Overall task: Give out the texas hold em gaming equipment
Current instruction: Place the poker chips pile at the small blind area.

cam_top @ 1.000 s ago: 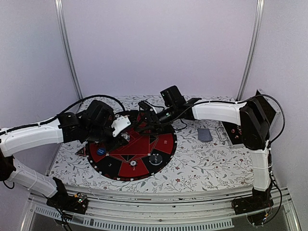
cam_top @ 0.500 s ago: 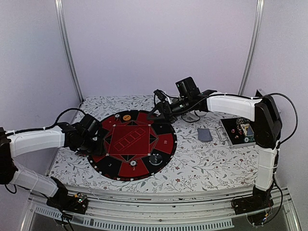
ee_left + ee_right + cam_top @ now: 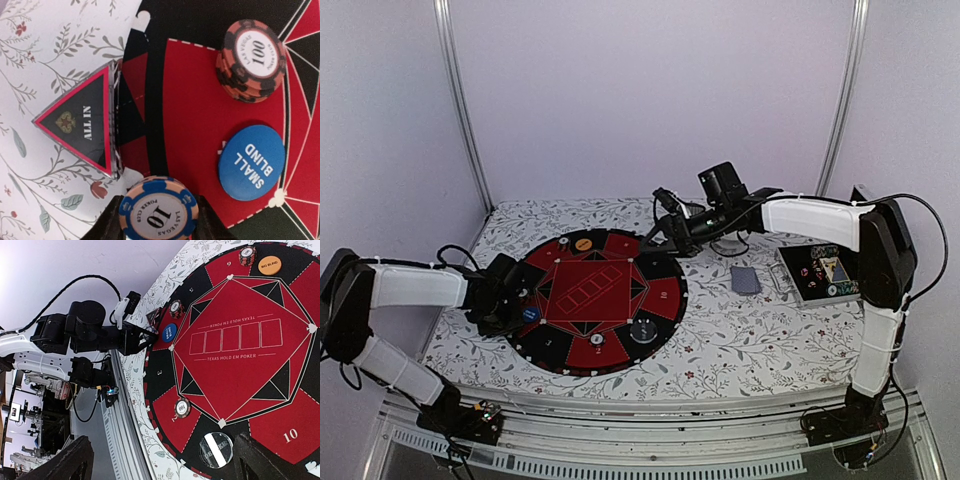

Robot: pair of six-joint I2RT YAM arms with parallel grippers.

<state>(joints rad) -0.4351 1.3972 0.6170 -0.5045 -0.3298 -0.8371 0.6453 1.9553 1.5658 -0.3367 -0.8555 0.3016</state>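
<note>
Left wrist: left tool (image 3: 159,220) grips blue chip (image 3: 158,207) (marked 10).

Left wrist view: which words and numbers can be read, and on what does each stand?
"ALL IN": triangular marker
"100", "LAS VEGAS": orange chip stack
"SMALL BLIND": blue disc
"10", "LAS VEGAS", "POKER CLUB": blue chip in the left claw
Other rim lettering on the stack is unclear.

Soft, even light with a violet cast fills the overhead view; shadows on the surface (image 3: 740,345) are faint. The left wrist view is crisp on the blue chip (image 3: 158,207), its jaws blurred. The right wrist view bends at the edges, jaws dark and soft.
</note>
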